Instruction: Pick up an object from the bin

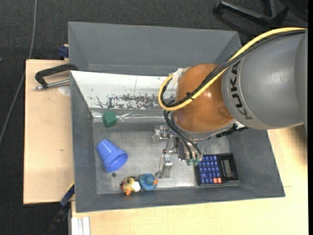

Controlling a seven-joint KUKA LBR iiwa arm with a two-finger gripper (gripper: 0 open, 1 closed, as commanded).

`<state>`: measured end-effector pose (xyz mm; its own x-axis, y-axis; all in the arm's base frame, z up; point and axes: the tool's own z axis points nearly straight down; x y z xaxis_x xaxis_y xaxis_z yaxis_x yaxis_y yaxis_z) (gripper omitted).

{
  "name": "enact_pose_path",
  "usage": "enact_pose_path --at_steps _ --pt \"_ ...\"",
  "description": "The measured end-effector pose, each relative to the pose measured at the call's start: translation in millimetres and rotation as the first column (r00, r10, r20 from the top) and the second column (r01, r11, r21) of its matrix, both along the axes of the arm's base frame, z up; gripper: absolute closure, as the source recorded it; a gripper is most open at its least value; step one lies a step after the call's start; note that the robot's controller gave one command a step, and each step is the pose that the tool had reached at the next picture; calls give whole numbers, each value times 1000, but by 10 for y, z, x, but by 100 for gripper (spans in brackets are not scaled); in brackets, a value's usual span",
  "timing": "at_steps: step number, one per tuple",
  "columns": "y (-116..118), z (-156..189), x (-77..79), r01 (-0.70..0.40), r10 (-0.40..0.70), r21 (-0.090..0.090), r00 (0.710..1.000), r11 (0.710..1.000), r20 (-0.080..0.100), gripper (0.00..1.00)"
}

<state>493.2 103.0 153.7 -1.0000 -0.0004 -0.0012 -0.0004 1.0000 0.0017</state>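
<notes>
Grey KUKA arm [274, 82] with orange wrist cover [200, 102], reaching from the right into a grey metal bin [80, 146].
Item one, its gripper [165, 168]: low over the bin floor toward the near wall; whether open or closed cannot be told. Closest to it, just to the view's left: small blue rounded toy [146, 182], with a small yellow-and-white duck toy [129, 185] just beside that. Black calculator with blue keys [216, 169] lies near on the other side. Blue plastic cup [111, 154] lies on its side further left; small green block [108, 119] by the back wall, well apart.
</notes>
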Motion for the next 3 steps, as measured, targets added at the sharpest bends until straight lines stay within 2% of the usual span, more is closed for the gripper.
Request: enact_pose_path --at_steps 1,2,3 --pt "356 -70 99 -105 105 -2 994 994 0 0" --pt "818 -264 224 -443 443 0 896 896 6 0" --pt "1182 -289 247 -185 185 1 983 983 5 0"
